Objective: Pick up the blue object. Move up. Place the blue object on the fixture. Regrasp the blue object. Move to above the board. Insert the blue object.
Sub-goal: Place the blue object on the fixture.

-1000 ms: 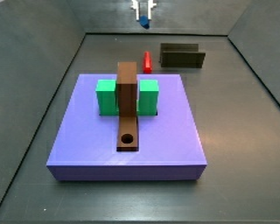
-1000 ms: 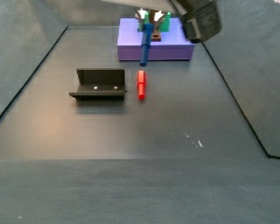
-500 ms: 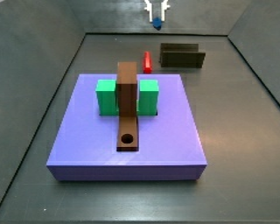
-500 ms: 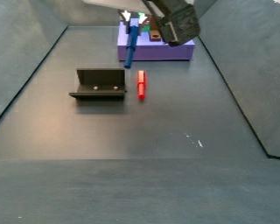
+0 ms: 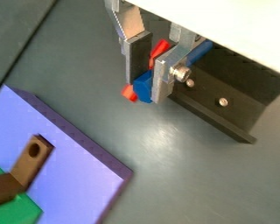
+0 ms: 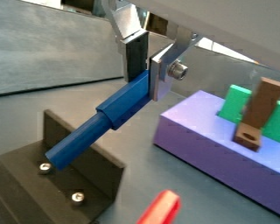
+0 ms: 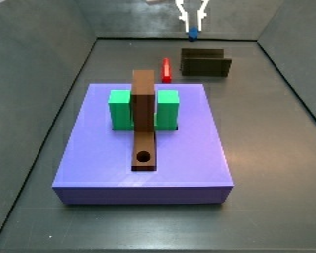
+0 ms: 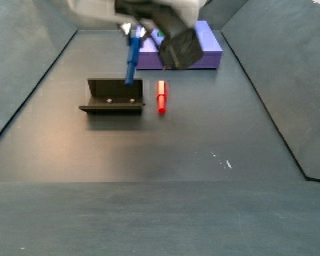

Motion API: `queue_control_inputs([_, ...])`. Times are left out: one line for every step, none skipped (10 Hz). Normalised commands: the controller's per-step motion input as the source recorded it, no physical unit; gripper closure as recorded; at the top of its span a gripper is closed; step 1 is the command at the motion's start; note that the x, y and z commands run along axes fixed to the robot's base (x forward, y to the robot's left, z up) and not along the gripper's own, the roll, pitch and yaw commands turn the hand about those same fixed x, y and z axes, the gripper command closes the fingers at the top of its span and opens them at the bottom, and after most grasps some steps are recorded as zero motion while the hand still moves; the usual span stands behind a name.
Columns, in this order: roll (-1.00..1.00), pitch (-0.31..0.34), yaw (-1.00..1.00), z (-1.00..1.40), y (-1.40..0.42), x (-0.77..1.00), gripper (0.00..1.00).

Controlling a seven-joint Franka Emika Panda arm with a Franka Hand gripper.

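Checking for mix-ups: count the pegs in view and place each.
2. The blue object is clamped in the pincer, tilted above the fixture. The red peg lies on the floor beside the fixture.

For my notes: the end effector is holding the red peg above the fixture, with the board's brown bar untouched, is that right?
Not quite: the end effector holds the blue object, not the red peg, which lies on the floor in a side view. It is above the fixture; the brown bar is untouched.

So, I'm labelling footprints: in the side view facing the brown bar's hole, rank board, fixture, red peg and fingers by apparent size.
1. board
2. fixture, farther back, so unsure
3. and 4. red peg and gripper fingers above the fixture: alike, both small
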Motion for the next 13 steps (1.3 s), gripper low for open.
queue_control_inputs([-0.27, -0.066, 0.00, -0.41, 0.09, 0.54, 1.00])
queue_control_inputs([-0.24, -0.080, 0.00, -0.39, 0.11, 0.49, 1.00])
queue_control_inputs([-0.16, -0.029, 0.00, -0.31, 0.07, 0.46, 1.00])
queue_control_inputs([-0.14, -0.017, 0.00, -0.30, 0.07, 0.46, 1.00])
queue_control_inputs([-0.16, 0.000, 0.03, -0.25, 0.05, 0.45, 1.00])
queue_control_inputs([-0.05, 0.000, 0.12, -0.10, 0.03, 0.25, 1.00])
queue_control_inputs([-0.05, 0.000, 0.10, -0.10, 0.03, 0.19, 1.00])
queue_control_inputs([-0.06, 0.000, 0.11, -0.12, 0.04, 0.17, 1.00])
queue_control_inputs([-0.02, 0.000, 0.14, -0.10, 0.02, 0.15, 1.00])
queue_control_inputs([0.02, 0.000, 0.14, -0.03, 0.00, 0.12, 1.00])
queue_control_inputs([0.23, 0.000, -0.01, -0.02, 0.00, 0.05, 1.00])
queue_control_inputs([0.21, 0.011, -0.09, 0.00, 0.00, 0.01, 1.00])
queue_control_inputs([0.17, 0.017, -0.07, 0.00, 0.00, 0.03, 1.00])
